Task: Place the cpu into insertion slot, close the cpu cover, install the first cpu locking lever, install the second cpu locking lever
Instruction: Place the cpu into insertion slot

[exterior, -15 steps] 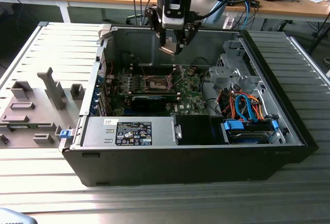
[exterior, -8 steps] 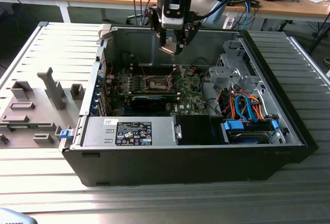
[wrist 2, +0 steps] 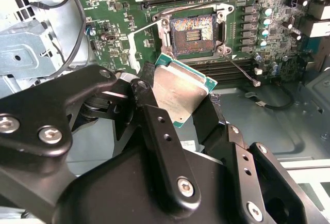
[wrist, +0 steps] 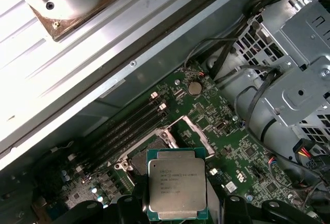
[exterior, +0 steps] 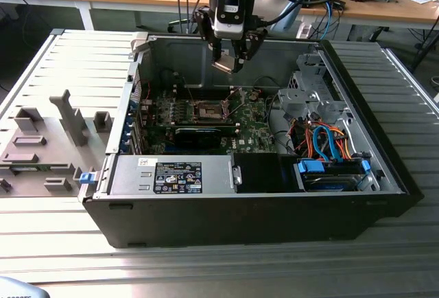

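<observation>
My gripper (exterior: pixel 227 60) hangs above the open computer case (exterior: pixel 384 174), shut on the cpu (exterior: pixel 222 66). The cpu (wrist 2: pixel 181 93) is a flat square chip with a silver top and green edge, tilted between the black fingers (wrist 2: pixel 154 126). The insertion slot (wrist 2: pixel 193 30), with a dark centre and metal rim, lies uncovered on the green board beyond the chip. In the exterior view the insertion slot (exterior: pixel 209 111) sits well below the gripper. The cpu cover (wrist: pixel 193 130) stands swung open beside the socket. A thin locking lever (wrist 2: pixel 240 70) sticks out free. In the first wrist view the cpu (wrist: pixel 177 189) hides part of the slot.
A long black card (exterior: pixel 199 135) lies in front of the socket. A grey drive cage (exterior: pixel 312 92) and orange and blue cables (exterior: pixel 328 143) fill the exterior view's right of the case. A labelled metal box (exterior: pixel 171 174) sits at the case front. Grey fixtures (exterior: pixel 48 140) stand outside.
</observation>
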`<state>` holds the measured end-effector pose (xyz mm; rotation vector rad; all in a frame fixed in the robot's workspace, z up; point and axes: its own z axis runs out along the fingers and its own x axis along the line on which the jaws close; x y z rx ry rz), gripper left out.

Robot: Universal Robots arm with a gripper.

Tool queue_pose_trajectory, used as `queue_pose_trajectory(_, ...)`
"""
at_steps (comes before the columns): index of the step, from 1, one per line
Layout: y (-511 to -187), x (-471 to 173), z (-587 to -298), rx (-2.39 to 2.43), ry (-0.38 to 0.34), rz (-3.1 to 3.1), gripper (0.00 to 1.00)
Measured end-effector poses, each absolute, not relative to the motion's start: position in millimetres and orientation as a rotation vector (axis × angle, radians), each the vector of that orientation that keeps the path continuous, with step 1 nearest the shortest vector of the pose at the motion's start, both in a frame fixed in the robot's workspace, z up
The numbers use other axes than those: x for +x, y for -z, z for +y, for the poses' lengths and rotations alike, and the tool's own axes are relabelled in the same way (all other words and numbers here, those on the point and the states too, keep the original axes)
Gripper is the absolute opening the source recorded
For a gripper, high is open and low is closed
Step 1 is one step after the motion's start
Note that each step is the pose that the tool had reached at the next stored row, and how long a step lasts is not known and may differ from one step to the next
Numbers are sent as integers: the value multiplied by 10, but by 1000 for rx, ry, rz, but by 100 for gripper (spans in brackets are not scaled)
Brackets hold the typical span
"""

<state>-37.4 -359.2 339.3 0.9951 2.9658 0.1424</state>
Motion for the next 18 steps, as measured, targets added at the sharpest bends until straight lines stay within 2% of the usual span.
queue_pose_trajectory(18, -3393, -374, -3594, 1055, -142, 2943, 55)
